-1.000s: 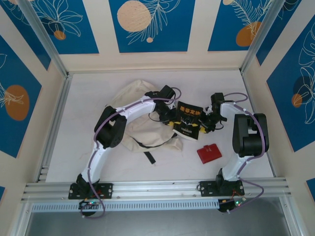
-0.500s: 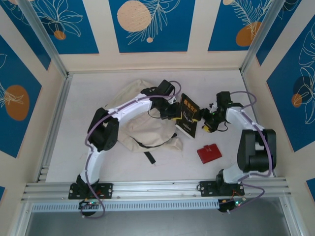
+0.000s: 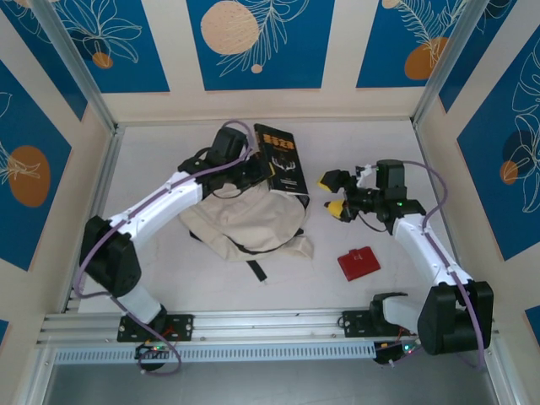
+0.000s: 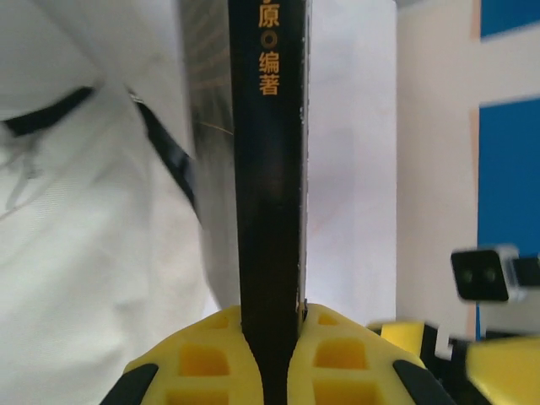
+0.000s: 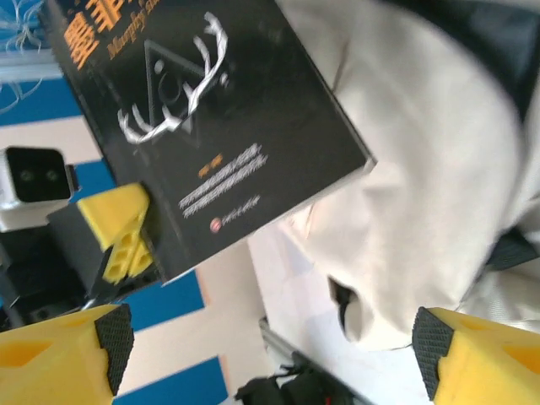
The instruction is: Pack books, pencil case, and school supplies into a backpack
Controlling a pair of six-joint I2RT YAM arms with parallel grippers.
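Book (image 3: 282,159): we pinch it edge-on in the left end effector (image 4: 271,331), long axis running out; backpack (image 3: 245,221) lies just nearward, right end effector (image 3: 332,193) spread.

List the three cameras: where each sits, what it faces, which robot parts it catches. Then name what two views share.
Top external: fixed above and behind the bases, looking down on the table; both arms, left tool clamping the black book, right tool open.
Left wrist: on the left arm, looking along its yellow fingers, shut on the book's edge, backpack alongside.
Right wrist: on the right arm, looking between its spread fingers at the book's cover and the backpack.
Shared: both wrist views show book and backpack.
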